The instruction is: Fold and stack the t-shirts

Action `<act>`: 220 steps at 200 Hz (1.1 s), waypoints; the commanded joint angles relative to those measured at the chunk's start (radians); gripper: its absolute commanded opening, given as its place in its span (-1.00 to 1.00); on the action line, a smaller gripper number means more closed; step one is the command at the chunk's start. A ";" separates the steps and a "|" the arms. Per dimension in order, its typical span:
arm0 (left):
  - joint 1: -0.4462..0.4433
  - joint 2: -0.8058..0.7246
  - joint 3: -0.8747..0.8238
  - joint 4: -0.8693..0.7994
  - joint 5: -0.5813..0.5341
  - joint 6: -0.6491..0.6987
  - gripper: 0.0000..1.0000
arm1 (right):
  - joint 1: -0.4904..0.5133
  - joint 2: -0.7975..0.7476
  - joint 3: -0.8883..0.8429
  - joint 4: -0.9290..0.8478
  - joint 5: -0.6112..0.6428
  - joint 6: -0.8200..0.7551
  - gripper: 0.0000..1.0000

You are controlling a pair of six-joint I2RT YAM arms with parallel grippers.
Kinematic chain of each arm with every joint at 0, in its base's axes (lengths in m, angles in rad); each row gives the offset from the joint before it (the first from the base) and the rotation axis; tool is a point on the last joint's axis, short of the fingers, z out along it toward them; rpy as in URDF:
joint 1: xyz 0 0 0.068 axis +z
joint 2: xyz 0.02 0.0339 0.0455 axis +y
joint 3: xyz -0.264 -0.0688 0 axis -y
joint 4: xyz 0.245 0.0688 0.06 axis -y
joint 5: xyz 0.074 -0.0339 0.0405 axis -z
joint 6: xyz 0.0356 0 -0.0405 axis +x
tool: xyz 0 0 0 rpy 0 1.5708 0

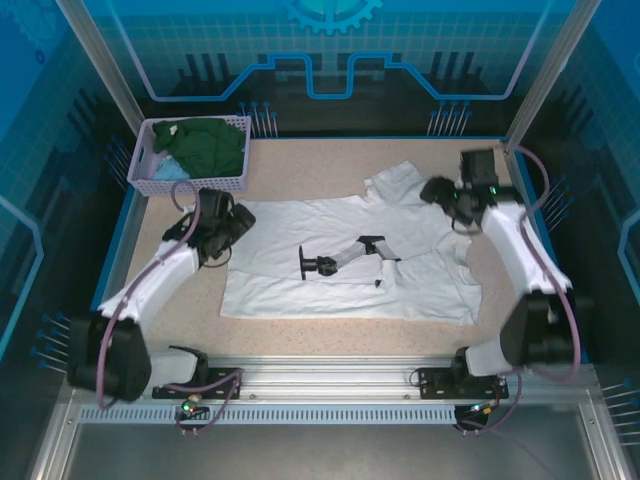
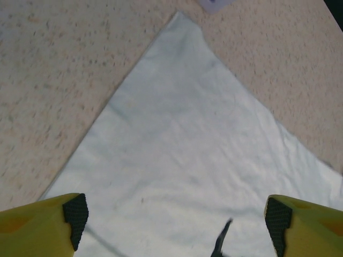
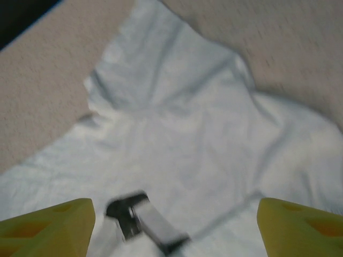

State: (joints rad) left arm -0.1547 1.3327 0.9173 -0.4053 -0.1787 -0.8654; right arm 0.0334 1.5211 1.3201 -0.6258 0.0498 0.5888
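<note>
The large white cotton t-shirt with the black print (image 1: 350,285) lies spread flat in the middle of the speckled beige table (image 1: 330,165). Its long axis runs across you from left to right, with the hem at the left arm's side and the collar and sleeves at the right arm's side.

Your left gripper (image 1: 232,222) hangs over the far hem corner. In the left wrist view its yellow fingers (image 2: 75,214) stand wide apart, empty, and the corner (image 2: 179,16) points straight away from them.

Your right gripper (image 1: 440,192) sits just beside the far sleeve. In its own blurred view the jaws are spread too, holding nothing, and the sleeve (image 3: 144,59) lies ahead and slightly left.

So each arm is nearest its own end of the far edge. The next pinch probably wants both coming straight down on that edge.

The dark green shirt (image 1: 212,145) and light blue shirt (image 1: 170,166) wait in the lavender mesh basket (image 1: 150,183) at the far left, close together.
</note>
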 commanded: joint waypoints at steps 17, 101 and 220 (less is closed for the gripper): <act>0.135 0.229 0.088 0.102 0.135 0.012 0.49 | -0.002 0.387 0.337 -0.024 0.069 -0.187 0.56; 0.267 0.554 0.278 0.199 0.264 -0.020 0.31 | -0.017 1.063 1.135 -0.216 -0.011 -0.249 0.36; 0.267 0.734 0.431 0.199 0.333 0.004 0.16 | -0.005 1.303 1.402 -0.213 -0.079 -0.248 0.31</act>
State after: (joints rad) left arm 0.1139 2.0228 1.3025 -0.1963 0.1120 -0.8833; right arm 0.0246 2.7781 2.6774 -0.8440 0.0147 0.3573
